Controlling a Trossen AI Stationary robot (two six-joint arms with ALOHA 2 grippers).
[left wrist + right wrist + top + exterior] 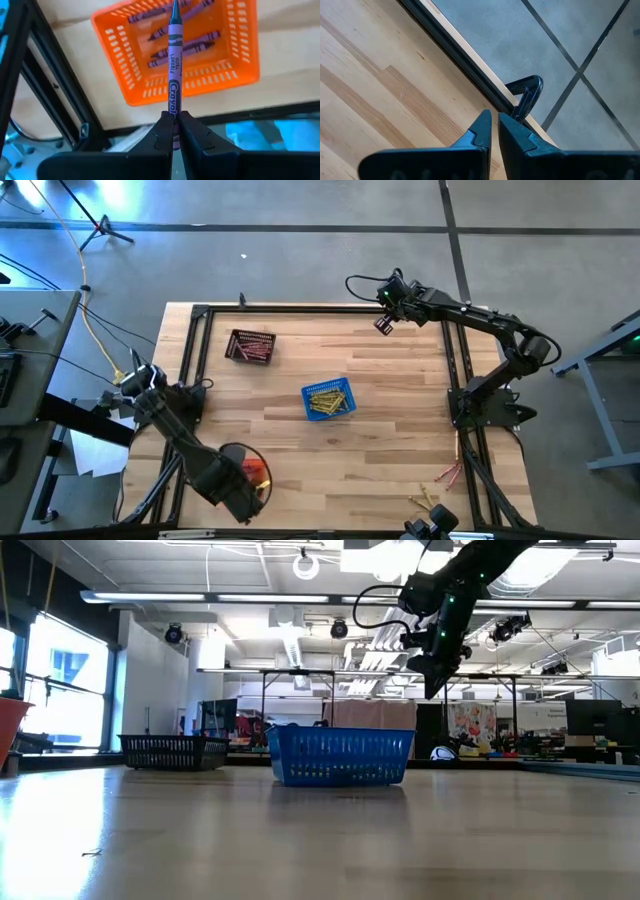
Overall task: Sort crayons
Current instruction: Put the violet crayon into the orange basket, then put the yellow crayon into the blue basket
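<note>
My left gripper (174,117) is near the table's front left corner (247,496). It is shut on a purple crayon (174,65) above the orange mesh basket (235,55), which holds several purple crayons (192,46). The black basket (251,346) holds red-pink crayons. The blue basket (329,400) holds yellow crayons. A few loose crayons (443,474) lie on the table at the front right. My right gripper (384,326) is shut and empty, high over the table's far edge (470,75). My left gripper pinches the purple crayon's blunt end (174,131) between its two fingers. The fingers point down from above and lie across the crayon. The crayon sticks out sideways from the fingertips, about level, lifted clear of the orange basket.
A black metal frame (196,340) runs around the tabletop's edges. The blue basket (340,757) stands mid-table and the black basket (172,751) at the far left. A black clamp (527,95) sits on the far edge under my right gripper. Bare wood (390,430) lies between the baskets.
</note>
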